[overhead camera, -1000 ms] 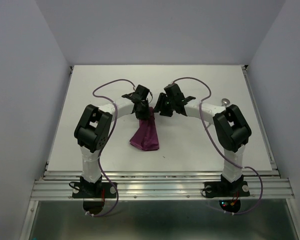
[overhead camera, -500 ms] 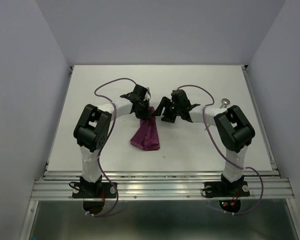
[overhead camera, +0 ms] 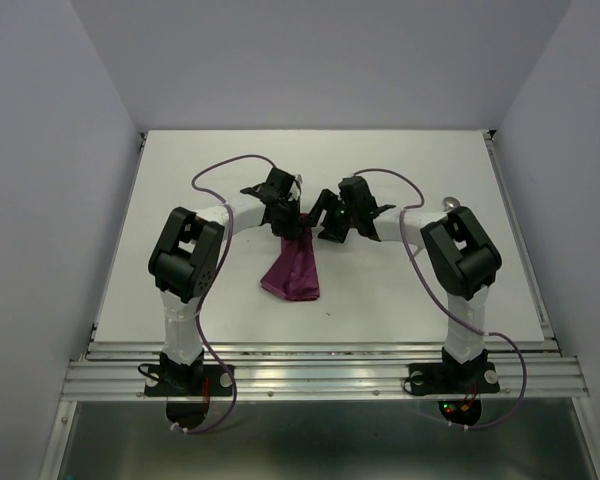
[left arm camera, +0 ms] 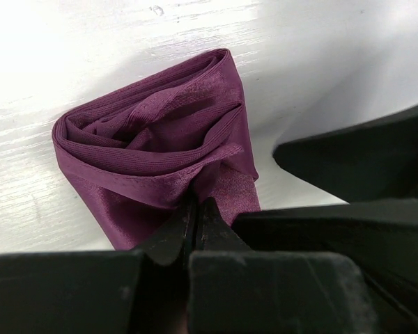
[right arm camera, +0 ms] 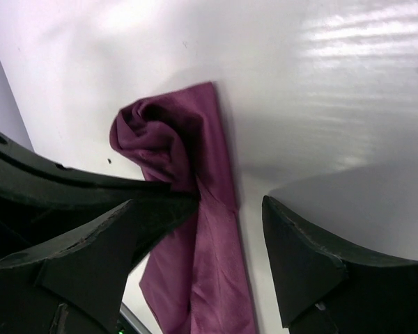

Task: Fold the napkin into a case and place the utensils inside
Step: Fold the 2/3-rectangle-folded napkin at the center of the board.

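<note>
The plum-purple napkin (overhead camera: 292, 270), folded into a narrow layered strip, lies at the middle of the white table (overhead camera: 380, 310), its far end bunched and raised. A small shiny spoon (overhead camera: 452, 203), only its round bowl showing, rests near the table's right edge.

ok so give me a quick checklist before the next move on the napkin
1. Left gripper shut on the napkin: ok.
2. Right gripper open: ok, jaws wide apart.
3. Right gripper clear of the napkin: cannot tell; in its wrist view the napkin shows between its fingers.
4. Napkin flat as a case: not ok, bunched at the held end.
5. Both utensils located: cannot tell; only one shiny piece shows, at far right.
</note>
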`<state>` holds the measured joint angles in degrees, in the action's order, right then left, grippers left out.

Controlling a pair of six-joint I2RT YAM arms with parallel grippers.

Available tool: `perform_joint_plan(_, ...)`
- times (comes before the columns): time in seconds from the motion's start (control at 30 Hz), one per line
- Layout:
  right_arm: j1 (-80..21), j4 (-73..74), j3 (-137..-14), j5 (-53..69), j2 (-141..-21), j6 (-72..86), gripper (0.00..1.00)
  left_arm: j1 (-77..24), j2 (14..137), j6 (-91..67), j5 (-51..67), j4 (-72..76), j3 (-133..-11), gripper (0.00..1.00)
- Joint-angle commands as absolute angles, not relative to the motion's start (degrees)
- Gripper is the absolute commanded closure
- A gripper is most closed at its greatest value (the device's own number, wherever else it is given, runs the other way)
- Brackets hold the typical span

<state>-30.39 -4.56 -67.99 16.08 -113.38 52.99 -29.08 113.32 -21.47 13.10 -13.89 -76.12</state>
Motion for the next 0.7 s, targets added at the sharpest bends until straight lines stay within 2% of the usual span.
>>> perform_joint_plan(0.0,-30.1,-3.7,-73.5,15.3,-116.9,52.5,0.24,-28.9,114.9,-20.5,13.7,-15.9,-77.3,1.0)
perform_joint_plan(0.17,-30.1,-3.3,-75.7,15.1,-119.0,51.9,0.25,-28.8,114.8,-20.5,13.6,-16.1,-77.5,1.0)
perform_joint_plan(0.57,-30.1,-0.1,-79.0,14.1,-123.5,50.4,0.4,-28.7,114.3,-20.0,13.8,-16.3,-77.6,1.0)
perform_joint_plan(0.67,-30.1,-0.2,-79.0,13.5,-124.0,50.1,0.54,-28.7,114.2,-19.9,13.8,-16.3,-77.5,1.0)
